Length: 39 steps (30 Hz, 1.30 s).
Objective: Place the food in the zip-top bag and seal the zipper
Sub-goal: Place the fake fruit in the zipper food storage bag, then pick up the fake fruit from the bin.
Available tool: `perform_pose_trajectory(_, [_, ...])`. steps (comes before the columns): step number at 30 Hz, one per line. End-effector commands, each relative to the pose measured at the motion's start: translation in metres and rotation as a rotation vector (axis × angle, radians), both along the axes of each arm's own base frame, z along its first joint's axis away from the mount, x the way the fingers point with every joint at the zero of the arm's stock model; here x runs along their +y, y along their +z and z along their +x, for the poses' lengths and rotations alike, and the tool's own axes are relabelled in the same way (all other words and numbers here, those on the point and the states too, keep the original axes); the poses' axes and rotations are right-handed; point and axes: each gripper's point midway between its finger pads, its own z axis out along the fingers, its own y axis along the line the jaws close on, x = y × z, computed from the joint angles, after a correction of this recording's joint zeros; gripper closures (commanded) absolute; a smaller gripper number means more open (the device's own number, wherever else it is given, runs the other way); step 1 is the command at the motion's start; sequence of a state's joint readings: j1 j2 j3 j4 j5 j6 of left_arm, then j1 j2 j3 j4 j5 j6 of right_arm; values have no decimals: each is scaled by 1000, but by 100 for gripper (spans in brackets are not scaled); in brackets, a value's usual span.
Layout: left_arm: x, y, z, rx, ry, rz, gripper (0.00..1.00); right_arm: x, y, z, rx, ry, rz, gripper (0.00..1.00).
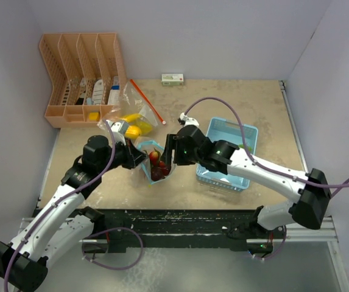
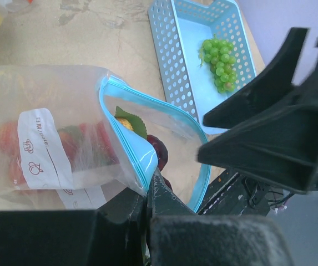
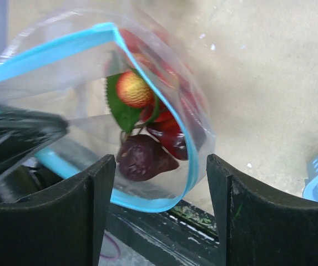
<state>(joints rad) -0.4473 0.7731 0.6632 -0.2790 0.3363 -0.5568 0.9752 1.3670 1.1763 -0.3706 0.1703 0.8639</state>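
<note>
At the far left a peach slotted plastic rack (image 1: 80,79) is standing on the counter (image 1: 223,103), apart from the work. Toward the middle, the left hand (image 2: 147,202) is pressing together on the near lip of the clear zip-top bag with a blue zipper track (image 2: 70,94), pinching it so the mouth is gaping. Red, yellow and dark purple toy fruits (image 3: 145,158) are lying deep inside. The right hand (image 3: 159,205) is hovering at the mouth, fingers spread with the bag's right lip between them. Farther right, a bunch of green toy grapes (image 2: 220,64) is lying in the light-blue perforated plastic basket (image 2: 172,61), probably the next piece to load. Doing this well likely means holding the pinched lip steady and high, lifting the right hand out without snagging the far lip, and dropping the grapes deep, clear of the zipper track.
</note>
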Motion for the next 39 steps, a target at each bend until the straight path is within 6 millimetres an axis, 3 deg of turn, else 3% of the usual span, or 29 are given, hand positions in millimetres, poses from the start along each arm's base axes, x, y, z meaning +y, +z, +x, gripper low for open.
perform_pose_trajectory(1, [0, 23, 4, -62, 7, -28, 100, 2, -22, 5, 37, -26, -77, 33])
perform_pose_trajectory(3, [-1, 26, 5, -66, 6, -34, 100, 6, -31, 9, 45, -24, -101, 43])
perform_pose_trajectory(7, [-2, 35, 2, -71, -5, -44, 100, 1, -35, 21, 30, -80, -162, 99])
perform_pose_trajectory(11, [8, 42, -3, -25, 29, 2, 100, -43, 7, 45, -105, -277, -274, 100])
perform_pose_trajectory(17, [60, -5, -13, 224, 188, 338, 100, -81, 82, 53, -272, -368, -266, 100])
perform_pose_trajectory(20, [50, -13, -14, 243, 158, 299, 100, -62, 81, 48, -265, -261, -218, 100])
perform_pose_trajectory(23, [34, -2, -7, 199, 128, 206, 100, -39, 59, 40, -215, -161, -173, 100])
perform_pose_trajectory(25, [28, 9, 1, 158, 124, 168, 100, -36, 45, 37, -184, -149, -176, 100])
perform_pose_trajectory(26, [24, 15, 5, 134, 119, 149, 100, -37, 40, 35, -173, -146, -184, 95])
perform_pose_trajectory(28, [18, 24, 10, 105, 106, 119, 100, -42, 34, 32, -160, -147, -204, 73])
perform_pose_trajectory(30, [11, 27, 14, 91, 87, 90, 100, -50, 36, 29, -162, -154, -215, 50])
perform_pose_trajectory(31, [8, 28, 15, 88, 75, 77, 100, -55, 39, 27, -164, -162, -215, 44])
perform_pose_trajectory(34, [0, 21, 19, 105, 53, 55, 100, -70, 59, 19, -184, -187, -177, 41])
perform_pose_trajectory(36, [-3, 13, 20, 123, 47, 51, 100, -81, 69, 16, -200, -215, -161, 33])
perform_pose_trajectory(39, [-6, 5, 21, 139, 37, 47, 100, -126, 53, 26, -141, -364, -249, 25])
